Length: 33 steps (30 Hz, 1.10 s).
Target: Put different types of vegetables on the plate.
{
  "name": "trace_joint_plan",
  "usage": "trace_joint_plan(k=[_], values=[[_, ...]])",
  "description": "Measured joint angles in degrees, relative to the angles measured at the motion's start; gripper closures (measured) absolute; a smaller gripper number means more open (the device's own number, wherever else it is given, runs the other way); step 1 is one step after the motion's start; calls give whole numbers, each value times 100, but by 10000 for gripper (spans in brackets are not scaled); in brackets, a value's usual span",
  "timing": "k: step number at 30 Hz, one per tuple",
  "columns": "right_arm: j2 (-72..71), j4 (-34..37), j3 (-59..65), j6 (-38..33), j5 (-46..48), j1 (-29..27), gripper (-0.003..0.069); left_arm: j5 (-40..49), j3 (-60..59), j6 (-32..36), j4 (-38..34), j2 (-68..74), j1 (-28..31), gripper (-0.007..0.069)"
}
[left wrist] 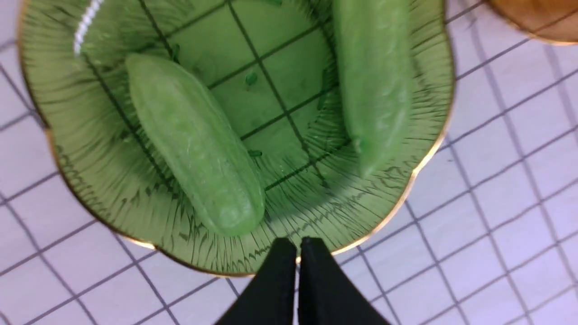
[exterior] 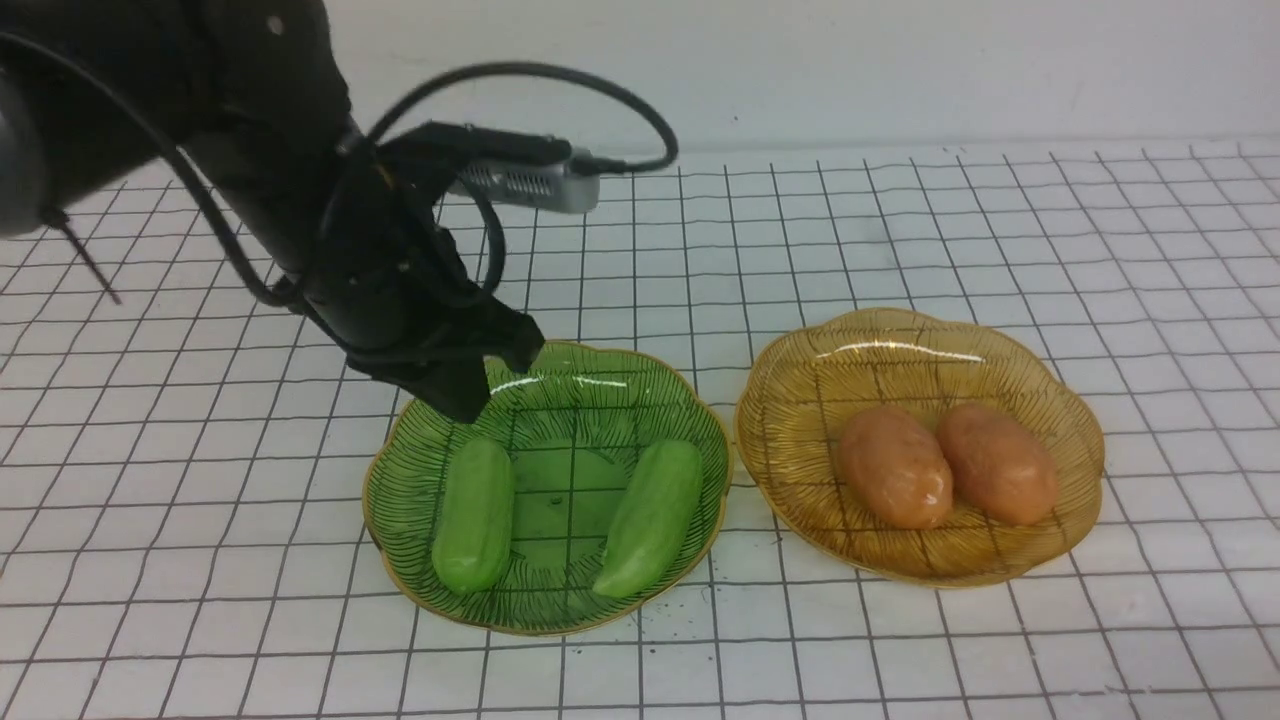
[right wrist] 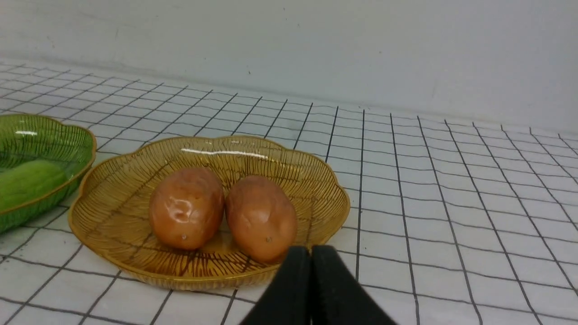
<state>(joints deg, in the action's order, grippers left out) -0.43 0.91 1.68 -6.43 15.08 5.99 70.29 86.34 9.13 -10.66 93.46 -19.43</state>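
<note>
Two light-green cucumbers (exterior: 474, 514) (exterior: 650, 518) lie apart in a green glass plate (exterior: 570, 395). Two orange-brown potatoes (exterior: 893, 466) (exterior: 997, 464) lie side by side, touching, in an amber glass plate (exterior: 900, 335). My left gripper (exterior: 460, 400) is shut and empty, high above the green plate's near rim, off the left cucumber's near end. In the left wrist view its fingertips (left wrist: 298, 246) sit over the rim by that cucumber (left wrist: 194, 140). My right gripper (right wrist: 310, 253) is shut and empty, in front of the amber plate (right wrist: 108, 180); it is out of the front view.
The plates stand close together on a white table with a black grid (exterior: 900, 220). A white wall (exterior: 800, 60) runs along the table's far edge. A cable loops above the left wrist camera (exterior: 530, 180).
</note>
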Motion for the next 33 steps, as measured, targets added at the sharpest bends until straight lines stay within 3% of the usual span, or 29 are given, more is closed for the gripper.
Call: trace_joint_plan(k=[4, 15, 24, 27, 33], values=[[0, 0, -5, 0, 452, -235, 673, 13, 0, 0, -87, -948, 0, 632], [0, 2, -11, 0, 517, -288, 673, 172, -54, 0, -129, -3485, 0, 632], [0, 2, -11, 0, 517, -288, 673, 121, -1916, 0, -331, -5343, 0, 632], [0, 2, -14, 0, 524, -288, 673, -807, -3316, 67, -631, -6157, 0, 632], [0, 2, -14, 0, 524, -288, 673, -3802, -5352, 166, -869, -7111, 0, 632]])
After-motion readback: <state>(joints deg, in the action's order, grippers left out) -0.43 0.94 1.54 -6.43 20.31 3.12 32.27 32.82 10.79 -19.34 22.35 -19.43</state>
